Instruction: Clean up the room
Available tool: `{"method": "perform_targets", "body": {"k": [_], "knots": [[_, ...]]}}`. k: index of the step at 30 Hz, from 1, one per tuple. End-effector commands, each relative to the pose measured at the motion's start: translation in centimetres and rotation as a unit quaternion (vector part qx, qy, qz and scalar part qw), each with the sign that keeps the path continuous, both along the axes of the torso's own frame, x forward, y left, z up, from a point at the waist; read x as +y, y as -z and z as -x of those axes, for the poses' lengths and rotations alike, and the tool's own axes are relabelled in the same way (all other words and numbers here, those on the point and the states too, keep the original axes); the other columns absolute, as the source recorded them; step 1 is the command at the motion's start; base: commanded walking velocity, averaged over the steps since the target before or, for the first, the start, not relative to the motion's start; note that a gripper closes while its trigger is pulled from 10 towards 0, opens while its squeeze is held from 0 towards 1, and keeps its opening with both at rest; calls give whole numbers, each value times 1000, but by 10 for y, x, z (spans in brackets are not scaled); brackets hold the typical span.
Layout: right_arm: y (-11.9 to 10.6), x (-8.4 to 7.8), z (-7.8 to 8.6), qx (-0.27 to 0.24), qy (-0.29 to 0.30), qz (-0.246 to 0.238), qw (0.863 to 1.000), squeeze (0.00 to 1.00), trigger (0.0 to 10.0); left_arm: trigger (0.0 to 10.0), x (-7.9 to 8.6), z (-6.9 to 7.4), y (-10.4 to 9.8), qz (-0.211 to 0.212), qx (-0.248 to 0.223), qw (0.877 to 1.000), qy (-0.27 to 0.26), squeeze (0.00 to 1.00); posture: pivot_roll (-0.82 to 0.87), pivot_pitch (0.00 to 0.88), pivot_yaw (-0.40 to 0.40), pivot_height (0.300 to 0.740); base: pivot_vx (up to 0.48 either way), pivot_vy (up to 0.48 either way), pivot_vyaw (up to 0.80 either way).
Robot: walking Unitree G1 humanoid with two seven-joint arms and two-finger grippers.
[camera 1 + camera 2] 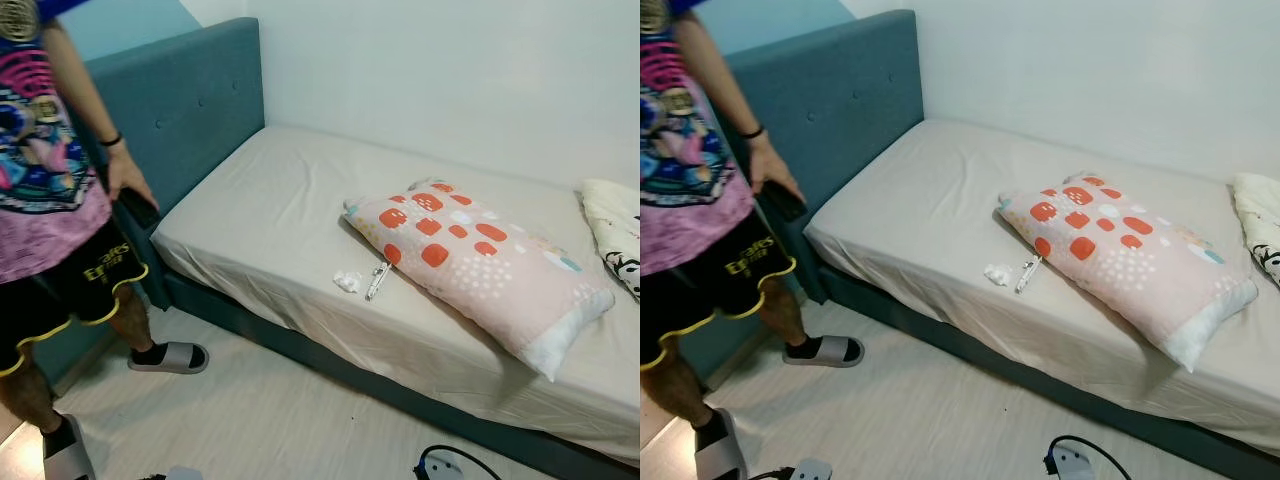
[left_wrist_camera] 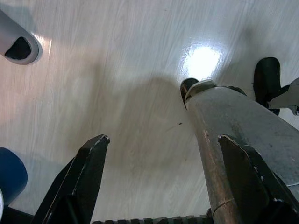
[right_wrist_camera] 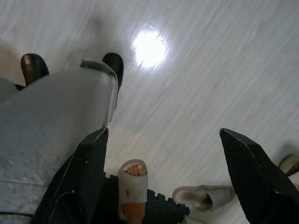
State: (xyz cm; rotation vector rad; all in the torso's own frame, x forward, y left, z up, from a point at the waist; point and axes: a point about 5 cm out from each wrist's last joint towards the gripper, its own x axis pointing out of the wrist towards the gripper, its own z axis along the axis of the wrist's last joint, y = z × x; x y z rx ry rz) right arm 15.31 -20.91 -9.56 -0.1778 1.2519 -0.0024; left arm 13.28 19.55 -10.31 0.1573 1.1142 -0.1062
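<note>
- We face a small bedroom: a bed (image 1: 300, 230) with a beige sheet runs along a white wall, its teal headboard (image 1: 190, 100) at our left, and pale wood-look floor (image 1: 280, 420) lies in front.
- A spotted pillow (image 1: 480, 260) lies askew across the middle of the bed, one corner hanging toward the front edge; we judge it belongs up by the headboard.
- Just beside the pillow's near corner, close to the front edge, sit a crumpled tissue (image 1: 347, 282) and a thin white wrapper (image 1: 377, 281), almost touching each other. These look like the litter to clear.
- At the bed's right end a folded blanket (image 1: 615, 235) with a panda print pokes into view.
- A person (image 1: 60, 200) stands at the headboard end with a dark phone (image 1: 138, 208) held low in one hand, well apart from the litter.
- On the floor near the bed's front edge lies a black cable with a plug (image 1: 1072, 462).
- Our left gripper (image 2: 163, 154) hangs idle over bare floor, fingers spread wide, holding nothing.
- Our right gripper (image 3: 163, 149) hangs the same way beside our leg, wide open and empty; slippers (image 3: 133, 184) show below it.
- We judge no step is begun: both arms are down because the bed is not yet within reach.
</note>
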Motion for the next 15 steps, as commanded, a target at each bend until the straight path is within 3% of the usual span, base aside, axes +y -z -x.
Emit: {"method": "perform_targets", "body": {"k": [1,7,15], "knots": [[2,-1,7,13,-6,2,1000,0,10000,10000,0,18,6,2,34,999,8,0,-72,97,-64,740,0,0,0],[4,-2,11,17,-10,4,1000,0,10000,10000,1,23,7,4,35,999,1,0,-56,107,-88,740,0,0,0],[3,1,8,-4,-10,8,1000,0,10000,10000,3,22,6,4,25,1000,-5,0,-47,77,-62,740,0,0,0]]}}
